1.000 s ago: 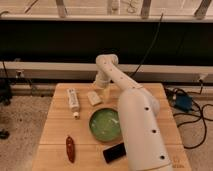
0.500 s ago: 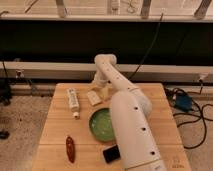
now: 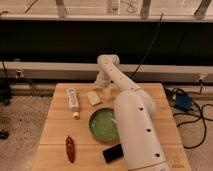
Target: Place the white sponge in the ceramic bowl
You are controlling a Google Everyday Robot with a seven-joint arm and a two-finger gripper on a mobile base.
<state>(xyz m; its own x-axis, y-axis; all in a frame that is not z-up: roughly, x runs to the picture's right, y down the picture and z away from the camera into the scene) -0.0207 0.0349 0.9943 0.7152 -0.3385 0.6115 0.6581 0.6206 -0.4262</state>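
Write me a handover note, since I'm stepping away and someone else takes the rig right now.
End effector: at the far side of the table, just beyond the white sponge; no grasp visible.
White sponge: lying on the table, beyond the ceramic bowl, beside the white tube.
Ceramic bowl: near the table's middle, nothing in it.
Done: arm reached toward the sponge.
Left: grasp the sponge, carry it over, release it in the bowl.

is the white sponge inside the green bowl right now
No. The white sponge lies on the table behind the ceramic bowl, which holds nothing visible, with the end effector beside the sponge at the table's far side.
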